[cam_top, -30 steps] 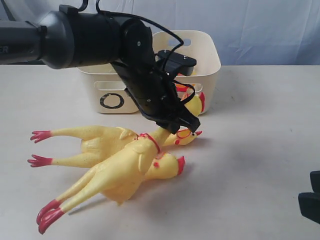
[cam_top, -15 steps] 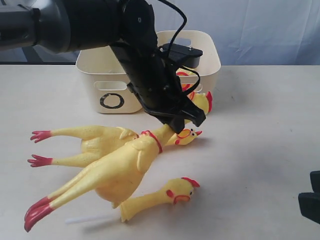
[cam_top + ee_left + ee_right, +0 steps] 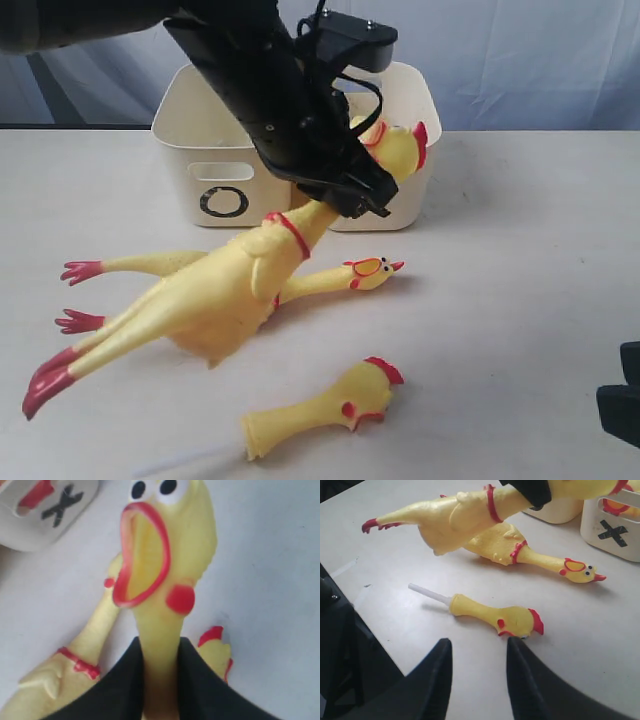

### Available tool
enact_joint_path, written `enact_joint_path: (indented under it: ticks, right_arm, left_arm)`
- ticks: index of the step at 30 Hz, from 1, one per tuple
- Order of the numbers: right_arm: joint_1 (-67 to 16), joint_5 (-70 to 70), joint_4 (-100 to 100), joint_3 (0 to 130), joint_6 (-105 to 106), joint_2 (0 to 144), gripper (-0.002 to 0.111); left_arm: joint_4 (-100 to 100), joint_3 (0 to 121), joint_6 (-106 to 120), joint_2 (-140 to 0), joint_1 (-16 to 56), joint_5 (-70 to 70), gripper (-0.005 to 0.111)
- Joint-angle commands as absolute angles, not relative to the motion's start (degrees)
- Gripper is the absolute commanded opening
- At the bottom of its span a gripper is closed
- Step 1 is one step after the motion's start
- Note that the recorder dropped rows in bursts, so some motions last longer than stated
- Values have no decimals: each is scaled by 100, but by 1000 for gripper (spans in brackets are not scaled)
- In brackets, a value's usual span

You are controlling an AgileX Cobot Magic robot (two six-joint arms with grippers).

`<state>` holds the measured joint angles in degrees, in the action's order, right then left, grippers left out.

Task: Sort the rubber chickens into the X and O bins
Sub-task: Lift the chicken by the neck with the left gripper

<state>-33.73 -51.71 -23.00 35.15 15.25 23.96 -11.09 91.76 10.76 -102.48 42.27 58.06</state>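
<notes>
1. Rubber chickens: the raised chicken (image 3: pixel 220 290) hangs from the left gripper (image 3: pixel 350 195), which is pinched around its neck just below the head. In the left wrist view a black finger (image 3: pixel 112 692) presses on each side of the neck, and the open beak faces the camera.
2. Its head is up by the front wall of the X bin (image 3: pixel 415 100). Its body slopes down to the left, red feet lowest. I cannot tell whether the feet touch the desk (image 3: pixel 500 300).
3. The second chicken (image 3: pixel 330 283) lies flat on the desk under and behind the raised one, with its head pointing right.
4. The chicken head on a stick (image 3: pixel 320 400) lies alone on the desk, nearer the camera, with the white stick pointing left.
5. The O bin (image 3: pixel 210 165) stands beside the X bin at the back. Something yellow and red shows inside the X bin.
6. The right gripper (image 3: pixel 477 647) has its jaws spread and holds nothing. It is apart from all the chickens, near the desk edge.
</notes>
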Motion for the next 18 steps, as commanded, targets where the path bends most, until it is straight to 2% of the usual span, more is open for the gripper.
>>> enact_joint_path:
  ticks: [1, 5, 18]
  right_arm:
    - [-3379, -5133, -2291, 3484, 1537, 2359, 35]
    - [-3379, -5133, -2291, 3484, 1537, 2359, 35]
    - [-3379, -5133, -2291, 3484, 1537, 2359, 35]
  left_arm:
    - [-593, 9214, 1270, -9994, 4253, 5292, 0]
    - [-252, 9214, 1288, -9828, 4253, 4408, 0]
    - [147, 9214, 1288, -9134, 4243, 3074, 0]
